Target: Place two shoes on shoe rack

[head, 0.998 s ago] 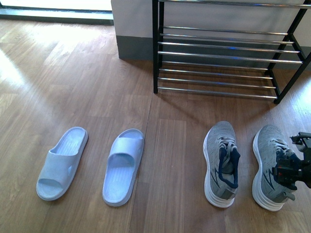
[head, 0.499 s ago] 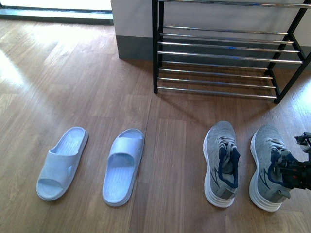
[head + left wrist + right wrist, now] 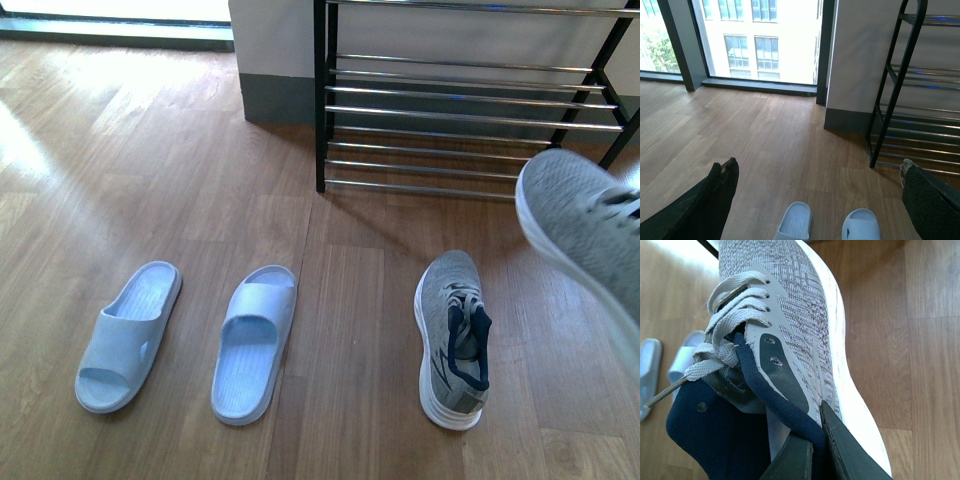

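Observation:
One grey sneaker point(image 3: 585, 225) hangs in the air at the right edge of the front view, toe pointing toward the shoe rack point(image 3: 470, 110). My right gripper point(image 3: 817, 440) is shut on its navy collar and side wall; the sneaker point(image 3: 790, 315) fills the right wrist view. Its mate point(image 3: 455, 335) lies flat on the floor in front of the rack. Two pale blue slides point(image 3: 128, 335) point(image 3: 255, 340) lie side by side to the left. My left gripper point(image 3: 817, 172) is open and level, back from the slides point(image 3: 795, 222) point(image 3: 861, 226), holding nothing.
The rack point(image 3: 910, 100) stands against a white wall with a grey skirting point(image 3: 275, 95). A floor-to-ceiling window point(image 3: 755, 40) lies to its left. Wooden floor point(image 3: 150, 170) stretches between the slides and the wall.
The right-hand sneaker has left the floor and risen up and toward the rack, held by my right gripper. The other shoes have not moved.

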Robot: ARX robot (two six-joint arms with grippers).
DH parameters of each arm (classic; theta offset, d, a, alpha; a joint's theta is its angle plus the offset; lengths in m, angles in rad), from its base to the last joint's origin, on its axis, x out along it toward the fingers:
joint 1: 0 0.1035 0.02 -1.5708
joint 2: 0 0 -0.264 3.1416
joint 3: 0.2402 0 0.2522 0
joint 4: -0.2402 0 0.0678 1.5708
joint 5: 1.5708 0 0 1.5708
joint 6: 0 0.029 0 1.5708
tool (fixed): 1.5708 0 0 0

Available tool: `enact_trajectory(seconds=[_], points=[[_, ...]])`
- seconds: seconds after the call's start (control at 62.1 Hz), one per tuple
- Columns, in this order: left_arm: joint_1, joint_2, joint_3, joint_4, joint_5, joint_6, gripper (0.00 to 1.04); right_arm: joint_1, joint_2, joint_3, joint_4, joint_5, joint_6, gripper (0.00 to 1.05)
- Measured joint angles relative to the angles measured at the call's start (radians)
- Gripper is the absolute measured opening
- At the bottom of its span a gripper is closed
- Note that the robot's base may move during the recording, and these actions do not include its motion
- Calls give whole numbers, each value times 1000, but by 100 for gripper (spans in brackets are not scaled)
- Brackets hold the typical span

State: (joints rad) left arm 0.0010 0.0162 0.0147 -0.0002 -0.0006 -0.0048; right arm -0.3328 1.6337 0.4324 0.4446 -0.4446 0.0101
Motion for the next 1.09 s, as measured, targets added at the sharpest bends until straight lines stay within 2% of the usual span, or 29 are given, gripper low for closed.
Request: enact_trajectory(seconds=[0.209,0.306,1.094], points=[[0,0,0,0,0,0,95,-117,-561,-23,-334,-153,38,1],[0,0,0,0,0,0,95,-159,-777,-74,-425,-208,65,1],[0,0,0,0,0,0,95,-168,-846,-98,-432,-212,76,1]])
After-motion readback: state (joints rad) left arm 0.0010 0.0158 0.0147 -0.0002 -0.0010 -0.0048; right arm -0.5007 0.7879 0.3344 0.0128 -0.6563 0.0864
